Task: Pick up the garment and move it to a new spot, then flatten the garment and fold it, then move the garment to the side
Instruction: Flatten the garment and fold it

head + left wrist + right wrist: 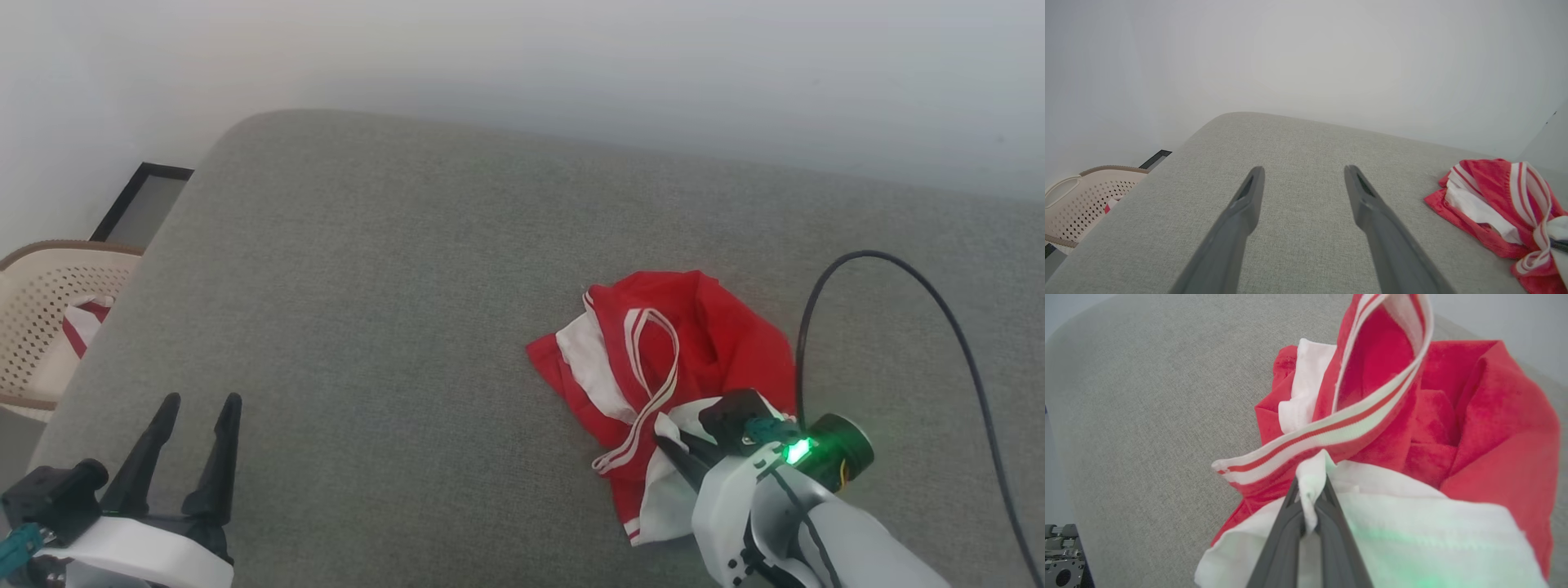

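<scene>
Cloth in a heap: the garment (694,343), red with white sleeves and striped trim, lies crumpled on the grey cushion (392,286), toward the cushion's right half and nearer its front edge than its back. The right gripper (663,443) sits at the heap's front side, and the right wrist view shows its two dark fingers pressed together on a fold of white fabric (1311,486), with the striped collar band looping across the red body (1474,428) just beyond the fingertips. A green light glows on that wrist. The left gripper (202,402) hovers over the cushion's front left corner, well apart from the heap, its fingers spread wide with nothing between them; in the left wrist view (1303,169) bare grey weave shows in the gap and the shirt (1486,196) lies off to the side. A black cable (898,265) arcs above the cushion's right end. Off the cushion's left edge stands a pale perforated basket (41,302) with some red-and-white cloth inside. A plain pale wall (571,65) rises behind the cushion.
</scene>
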Controlling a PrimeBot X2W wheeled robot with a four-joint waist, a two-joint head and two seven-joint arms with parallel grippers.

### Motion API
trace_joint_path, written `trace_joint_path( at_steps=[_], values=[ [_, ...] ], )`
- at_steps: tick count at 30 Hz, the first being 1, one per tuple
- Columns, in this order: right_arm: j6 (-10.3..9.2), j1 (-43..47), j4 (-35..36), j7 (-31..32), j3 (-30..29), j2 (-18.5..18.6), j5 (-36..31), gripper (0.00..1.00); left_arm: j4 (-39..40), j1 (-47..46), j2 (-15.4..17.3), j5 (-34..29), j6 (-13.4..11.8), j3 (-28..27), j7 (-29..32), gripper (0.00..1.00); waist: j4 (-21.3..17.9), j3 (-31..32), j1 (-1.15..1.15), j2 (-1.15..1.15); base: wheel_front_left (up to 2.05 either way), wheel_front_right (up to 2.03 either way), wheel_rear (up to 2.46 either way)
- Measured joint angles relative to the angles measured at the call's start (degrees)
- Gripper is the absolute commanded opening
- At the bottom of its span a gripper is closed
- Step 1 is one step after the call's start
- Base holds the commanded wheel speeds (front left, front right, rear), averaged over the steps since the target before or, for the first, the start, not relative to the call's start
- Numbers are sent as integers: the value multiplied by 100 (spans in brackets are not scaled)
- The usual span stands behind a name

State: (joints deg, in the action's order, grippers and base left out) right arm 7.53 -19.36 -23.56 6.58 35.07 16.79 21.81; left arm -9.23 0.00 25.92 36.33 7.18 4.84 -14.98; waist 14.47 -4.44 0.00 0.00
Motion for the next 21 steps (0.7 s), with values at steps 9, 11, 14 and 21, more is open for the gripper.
trace_joint_path(
  at_steps=[9,11,14,21],
  values=[
    [0,69,616,58,-477,280,24,0,53,86,0,2,14,-189,-1,100,-262,63,0,0,0,0,0],
    [0,163,849,102,-679,353,-2,0,81,108,9,4,14,-249,-1,100,-362,77,0,0,0,0,0],
    [0,369,1206,231,-980,449,-9,0,148,134,34,10,14,-334,-1,100,-528,95,0,0,0,0,0],
    [0,876,1750,517,-1696,734,-73,0,220,216,56,56,14,-416,-1,100,-902,127,0,0,0,0,0]
  ],
)
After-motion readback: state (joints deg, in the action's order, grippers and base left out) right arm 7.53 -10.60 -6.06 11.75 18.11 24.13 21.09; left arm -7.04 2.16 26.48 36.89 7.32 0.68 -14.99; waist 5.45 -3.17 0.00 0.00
